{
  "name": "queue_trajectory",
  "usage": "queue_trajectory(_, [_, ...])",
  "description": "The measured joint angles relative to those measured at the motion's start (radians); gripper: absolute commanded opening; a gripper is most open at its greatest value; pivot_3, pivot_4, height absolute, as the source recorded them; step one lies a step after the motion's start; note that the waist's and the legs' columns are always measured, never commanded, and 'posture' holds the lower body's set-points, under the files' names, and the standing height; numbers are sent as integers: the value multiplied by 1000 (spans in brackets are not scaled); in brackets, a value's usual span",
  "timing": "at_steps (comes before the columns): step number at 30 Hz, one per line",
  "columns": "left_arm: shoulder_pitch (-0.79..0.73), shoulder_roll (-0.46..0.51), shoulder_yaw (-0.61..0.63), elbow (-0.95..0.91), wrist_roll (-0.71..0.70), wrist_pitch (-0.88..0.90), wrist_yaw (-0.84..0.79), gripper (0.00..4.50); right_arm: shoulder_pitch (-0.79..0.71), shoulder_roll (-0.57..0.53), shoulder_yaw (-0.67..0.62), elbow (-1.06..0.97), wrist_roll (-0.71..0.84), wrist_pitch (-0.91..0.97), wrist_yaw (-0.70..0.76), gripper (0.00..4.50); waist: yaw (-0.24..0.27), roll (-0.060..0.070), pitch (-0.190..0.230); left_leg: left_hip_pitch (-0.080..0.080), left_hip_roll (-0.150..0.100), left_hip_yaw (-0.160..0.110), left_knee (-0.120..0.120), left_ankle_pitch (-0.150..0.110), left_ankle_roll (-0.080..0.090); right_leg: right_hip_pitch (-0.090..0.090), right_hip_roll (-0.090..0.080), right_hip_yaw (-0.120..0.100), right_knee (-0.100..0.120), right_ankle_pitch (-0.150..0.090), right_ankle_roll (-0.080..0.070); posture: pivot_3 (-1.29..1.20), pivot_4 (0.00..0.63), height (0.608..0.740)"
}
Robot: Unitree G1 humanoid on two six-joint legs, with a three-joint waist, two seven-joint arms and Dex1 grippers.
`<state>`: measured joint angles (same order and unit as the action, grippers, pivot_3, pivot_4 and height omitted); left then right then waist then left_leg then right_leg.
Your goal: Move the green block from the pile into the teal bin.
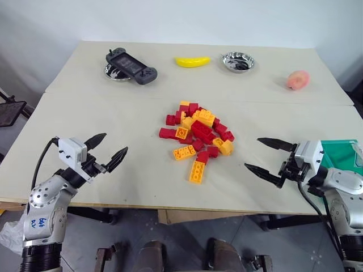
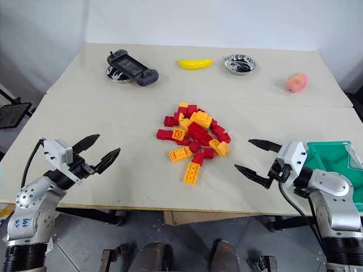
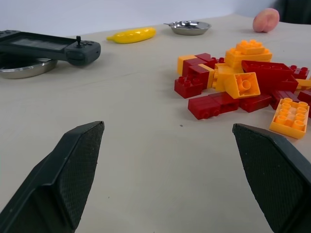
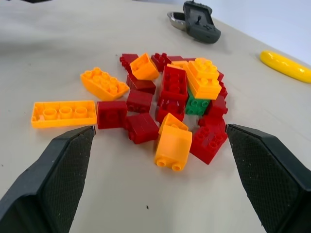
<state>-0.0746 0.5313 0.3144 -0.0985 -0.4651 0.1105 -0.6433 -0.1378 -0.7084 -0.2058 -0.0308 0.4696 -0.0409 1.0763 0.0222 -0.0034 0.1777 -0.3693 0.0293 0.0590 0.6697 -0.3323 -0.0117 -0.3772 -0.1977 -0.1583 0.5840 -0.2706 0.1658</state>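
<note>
Hovered low over the near edge of the table (image 1: 113, 187): left gripper (image 1: 106, 152) and right gripper (image 1: 266, 156), both with fingers spread wide and nothing between them, each aimed inward at the pile (image 1: 197, 137) from its own side. Looked like a ready stance, arms parked well apart from the bricks so either could go in.

Sat wedged deep in the pile, the green block (image 4: 197, 105), seen from the right wrist: pressed under a stacked orange brick (image 4: 204, 80) and hemmed by red bricks (image 4: 173, 87) on both sides, in the middle of the heap. Hidden from the head views by the bricks around it.

Waited at the table's right edge just behind the right gripper, the teal bin (image 1: 340, 154), so probably a job for the right arm: short carry. Likely needed a careful reach over the near red and orange bricks, or a nudge to clear them, since a wide-open pinch there risked catching neighbours instead.

Lay well apart along the far side: game controller (image 1: 131, 66), banana (image 1: 192, 61), steel bowl (image 1: 237, 62), peach (image 1: 298, 80).
</note>
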Motion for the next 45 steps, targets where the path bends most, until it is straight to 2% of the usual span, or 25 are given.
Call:
queue_trajectory(1, [0,0,-1,0,2,1,2,4500,-4,1,4,0,-3,0,0,4486,0,0,0,0,0,0,0,0,0,0,0,0,0,0,0,0,150,740])
queue_trajectory(4, [7,-11,-3,-8,-6,11,-5,4500,-23,12,28,0,-11,11,0,3847,0,0,0,0,0,0,0,0,0,0,0,0,0,0,0,0,150,740])
queue_trajectory(10, [27,-3,-60,-24,-16,10,-106,4500,-132,104,174,-11,-70,110,-67,1872,-11,0,0,0,1,0,0,0,0,-1,1,0,0,0,0,0,150,740])
queue_trajectory(13, [32,-5,-105,-35,0,5,-138,4500,-226,208,303,-14,-147,167,-126,892,-22,0,0,0,1,0,-1,0,0,-1,1,0,1,0,0,0,150,740])
queue_trajectory(14, [27,-12,-130,-44,2,4,-147,4500,-263,263,358,-13,-179,186,-155,410,-25,0,0,-1,1,0,-1,0,0,-2,1,0,1,0,-1,0,150,740])
queue_trajectory(15, [21,-18,-144,-48,3,1,-151,4500,-283,290,390,-10,-195,193,-169,161,-26,0,0,-1,1,0,-1,0,-1,-3,1,0,2,0,-1,0,150,740])
queue_trajectory(18, [4,-35,-164,-47,11,-4,-150,4500,-397,377,445,106,-290,200,-258,74,-27,0,0,-1,1,0,0,0,-1,-3,1,1,2,0,-1,0,150,740])
queue_trajectory(21, [-16,-56,-181,-46,14,17,-129,4500,-575,399,490,325,-419,193,-357,74,-24,1,0,-3,1,0,2,0,-1,-4,0,1,4,0,-1,0,150,740])
queue_trajectory(24, [-43,-83,-174,-44,3,49,-93,4500,-722,425,419,555,-438,140,-460,74,-26,1,0,-3,1,0,1,0,-1,-5,1,1,4,0,-1,0,150,740])
queue_trajectory(28, [-66,-99,-165,-35,1,58,-63,4500,-873,409,372,842,-479,24,-546,74,-40,1,0,-2,1,1,-2,0,-1,-6,1,0,3,0,-1,0,150,740])
queue_trajectory(33, [-81,-114,-155,-10,1,57,-39,4500,-959,403,319,1049,-489,-74,-586,74,-65,1,0,-2,1,3,-4,0,-1,-7,1,0,2,0,-1,0,150,740])
queue_trajectory(36, [-89,-117,-154,-3,1,57,-36,4500,-968,428,320,1080,-500,-100,-541,74,-83,1,0,-2,1,4,-5,0,-1,-8,1,1,3,-1,-1,0,150,740])
queue_trajectory(40, [-97,-117,-153,0,2,51,-36,4500,-916,475,374,1007,-504,-102,-378,74,-85,1,0,-2,1,4,-5,0,-1,-8,0,1,3,-1,-1,0,150,740])
queue_trajectory(43, [-96,-117,-146,2,3,49,-36,4500,-839,470,405,844,-488,-34,-247,74,-78,1,0,-2,1,4,-4,0,-1,-7,0,1,3,0,-1,0,150,740])
queue_trajectory(45, [-89,-116,-137,2,4,47,-36,4500,-754,421,443,650,-473,57,-138,74,-62,1,0,-2,1,3,-3,0,-1,-7,0,1,3,0,-1,0,150,740])
